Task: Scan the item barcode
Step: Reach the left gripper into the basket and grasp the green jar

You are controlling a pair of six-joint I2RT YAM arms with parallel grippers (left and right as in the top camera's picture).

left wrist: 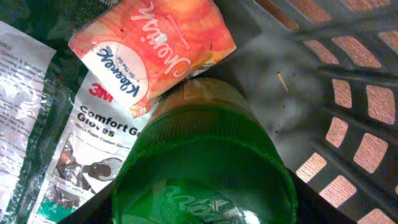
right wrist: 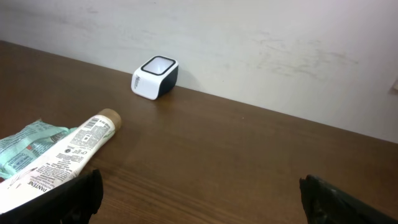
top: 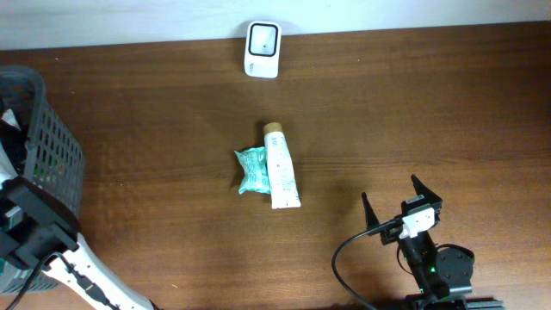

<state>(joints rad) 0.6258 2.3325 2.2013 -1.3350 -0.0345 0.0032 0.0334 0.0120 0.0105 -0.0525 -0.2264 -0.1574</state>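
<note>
- Left gripper (top: 21, 220) is down inside the basket (top: 52, 146). I can't tell how wide its fingers stand, but they probably hold something.
- What's under it?
- Green bottle (left wrist: 205, 162). It fills the left wrist view, lying at the bottom of the basket. Kleenex pack (left wrist: 152, 53) overlaps its far end, and the 3M gloves pack (left wrist: 56, 143) is just beside it on the left.
- Which step, then?
- Looks like the pick: getting an item out of the basket. Nothing is at the scanner (top: 262, 38), which sits at the far edge of the table (top: 172, 129), well apart from the basket.
- Right side?
- Right gripper (top: 389, 191) is spread wide and empty at the near right, facing the scanner. Tube (top: 280, 168) and teal packet (top: 252, 170) lie touching at mid-table. Can't say whether those have been scanned.
- Next move?
- My read: make sure the grip is on the bottle alone, not the Kleenex pack. Lift clear of the basket wall and carry it to the scanner. No barcode shows on the bottle from here, so expect to rotate it until the code faces the window.
</note>
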